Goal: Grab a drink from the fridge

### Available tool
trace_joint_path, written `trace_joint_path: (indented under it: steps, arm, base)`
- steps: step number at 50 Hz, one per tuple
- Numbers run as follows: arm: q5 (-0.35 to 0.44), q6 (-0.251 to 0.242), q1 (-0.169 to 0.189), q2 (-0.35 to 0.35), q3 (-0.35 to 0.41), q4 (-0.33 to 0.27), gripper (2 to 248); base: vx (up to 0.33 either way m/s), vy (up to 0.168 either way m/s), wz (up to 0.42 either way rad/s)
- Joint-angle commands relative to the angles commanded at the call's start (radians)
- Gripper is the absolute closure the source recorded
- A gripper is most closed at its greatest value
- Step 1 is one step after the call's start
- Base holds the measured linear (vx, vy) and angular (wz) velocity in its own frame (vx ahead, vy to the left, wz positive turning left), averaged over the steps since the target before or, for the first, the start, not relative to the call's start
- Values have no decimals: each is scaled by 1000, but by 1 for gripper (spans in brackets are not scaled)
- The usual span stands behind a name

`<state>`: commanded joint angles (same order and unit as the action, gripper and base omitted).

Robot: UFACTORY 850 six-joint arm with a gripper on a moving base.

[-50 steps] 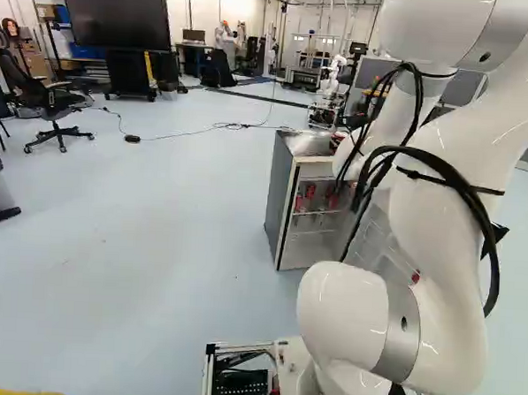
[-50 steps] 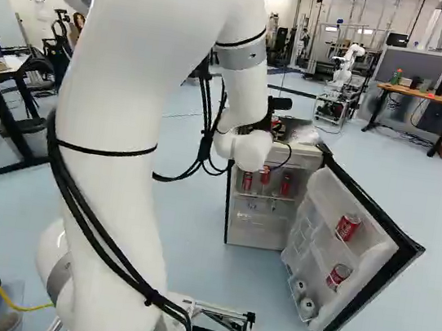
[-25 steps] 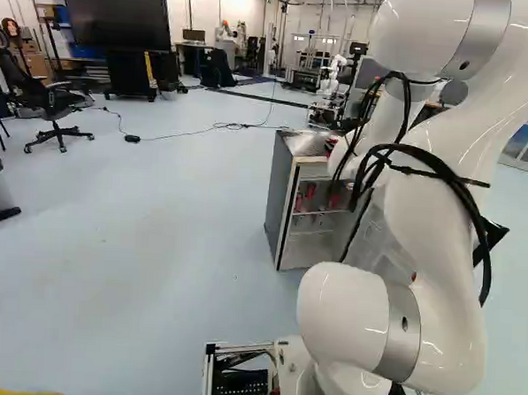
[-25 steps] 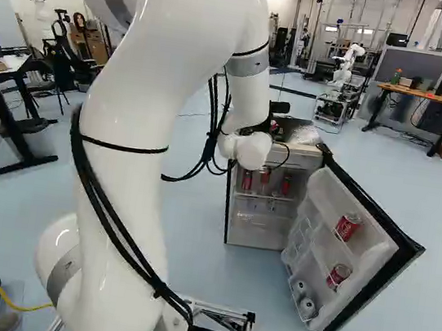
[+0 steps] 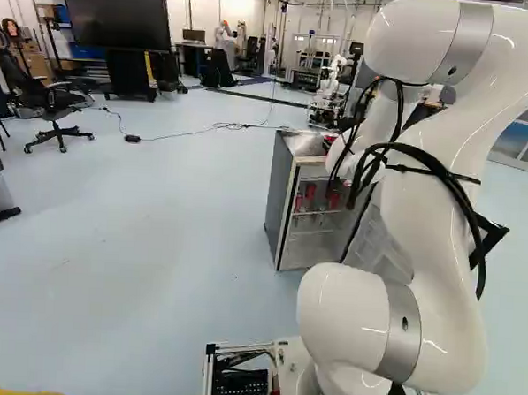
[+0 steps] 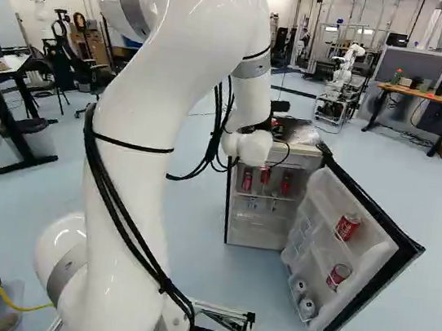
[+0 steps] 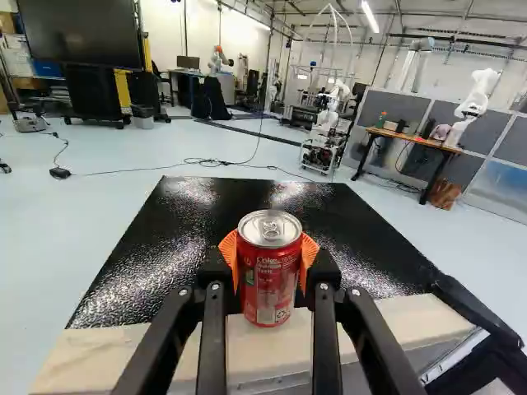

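as the arm [image 6: 149,122] arches forward — the hand [image 6: 276,127] clasps a red can [image 7: 269,276]

Brightly lit throughout.
A long white ceiling tube [image 7: 369,16] is lit; glare is scattered across the pebbled black fridge top [image 7: 189,222], and highlights are traced along the glossy white arm [image 6: 165,67].

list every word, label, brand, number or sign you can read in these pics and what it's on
"Coke": on the side of the red can between the fingers
Smaller print under that word, same can: too small to read for sure
Print on the upper door can and lower door can in the fridge: too small and blurred
No number or sign readable anywhere else
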<state>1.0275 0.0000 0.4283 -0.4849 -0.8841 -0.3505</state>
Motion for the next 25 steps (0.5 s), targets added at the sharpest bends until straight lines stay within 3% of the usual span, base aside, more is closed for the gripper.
trace_joint_path:
  steps: [11, 12, 17, 18, 22, 23, 25]
  arm:
    - [0, 0, 0, 0, 0, 0, 155]
    - [0, 0, 0, 0, 0, 0, 137]
    - [0, 0, 0, 0, 0, 0, 137]
    - [0, 0, 0, 0, 0, 0, 104]
    - [0, 0, 0, 0, 0, 0, 104]
    - [0, 0, 0, 0, 0, 0, 70]
    - [0, 0, 0, 0, 0, 0, 70]
  base:
    - [0, 0, 0]
    - [0, 0, 0]
    - [0, 0, 0]
    - [0, 0, 0]
    - [0, 0, 0]
    - [0, 0, 0]
    - [0, 0, 0]
